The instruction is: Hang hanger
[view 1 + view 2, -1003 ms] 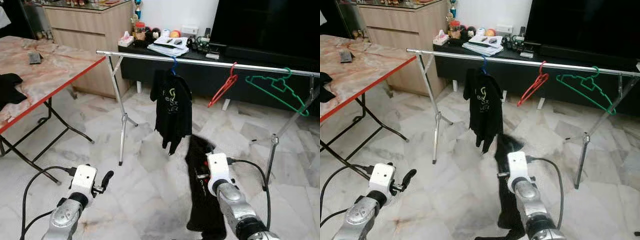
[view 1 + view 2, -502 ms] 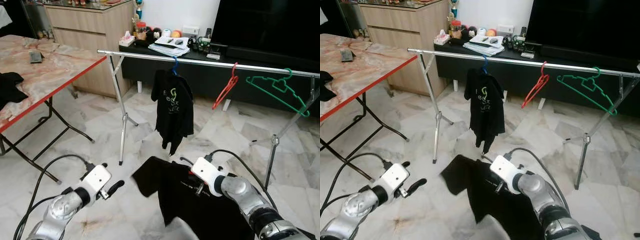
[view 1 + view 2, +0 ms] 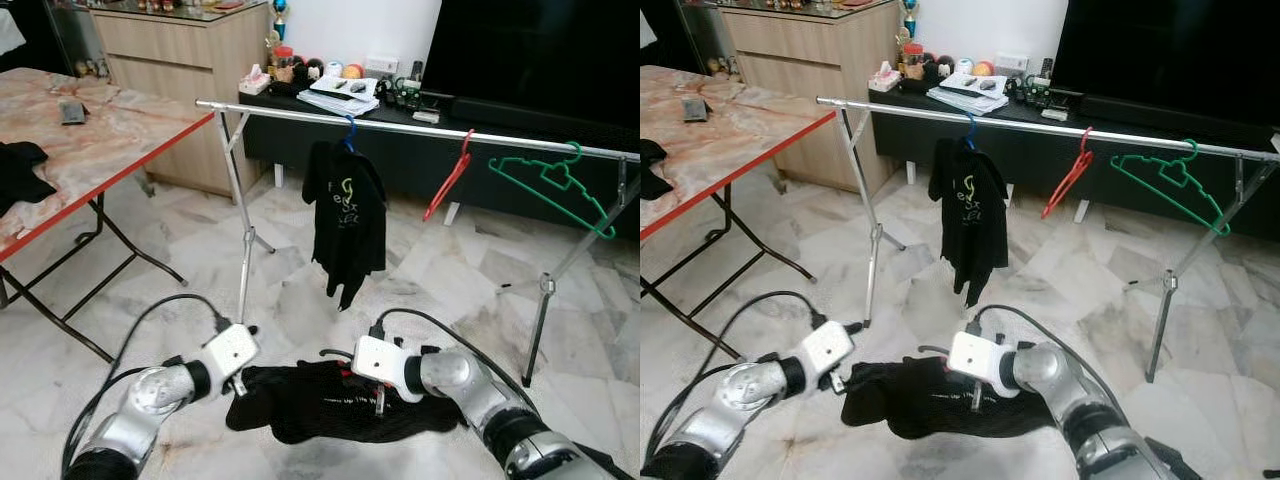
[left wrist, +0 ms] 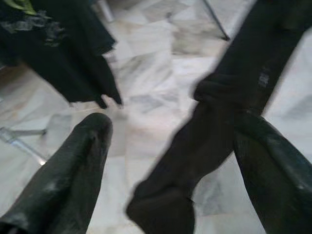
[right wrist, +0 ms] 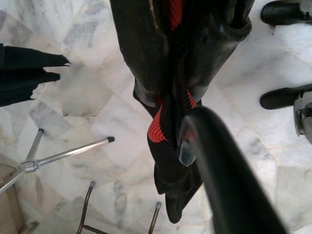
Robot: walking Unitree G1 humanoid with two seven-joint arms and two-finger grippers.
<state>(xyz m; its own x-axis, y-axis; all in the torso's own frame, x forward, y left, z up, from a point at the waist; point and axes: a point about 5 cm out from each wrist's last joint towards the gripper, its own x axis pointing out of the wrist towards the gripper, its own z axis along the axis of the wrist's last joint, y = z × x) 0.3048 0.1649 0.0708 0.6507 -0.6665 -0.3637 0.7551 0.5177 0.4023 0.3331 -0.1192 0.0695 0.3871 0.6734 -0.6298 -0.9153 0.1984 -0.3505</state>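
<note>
A long silver rail [image 3: 400, 124] of the clothes rack crosses the room ahead. A black shirt [image 3: 346, 212] hangs from it on a blue hanger [image 3: 348, 128]; a red hanger [image 3: 449, 174] and a green hanger [image 3: 556, 182] hang bare further right. Low before me, a black garment [image 3: 325, 402] with a red patch [image 5: 157, 129] stretches sideways above the floor. My right gripper [image 5: 170, 119] is shut on its bunched middle. My left gripper [image 4: 165, 161] is open at the garment's left end, the cloth lying between its spread fingers [image 4: 63, 180].
A marble-topped folding table [image 3: 100, 135] with a red edge stands at the left, a black cloth [image 3: 20, 170] on it. Behind the rack are a dark TV bench [image 3: 400, 140] with clutter and a wooden cabinet [image 3: 170, 60]. The rack's legs [image 3: 243, 260] stand on marble floor.
The right gripper has swung the garment from hanging straight down to lying sideways and low. The left arm has moved in to its left end.
</note>
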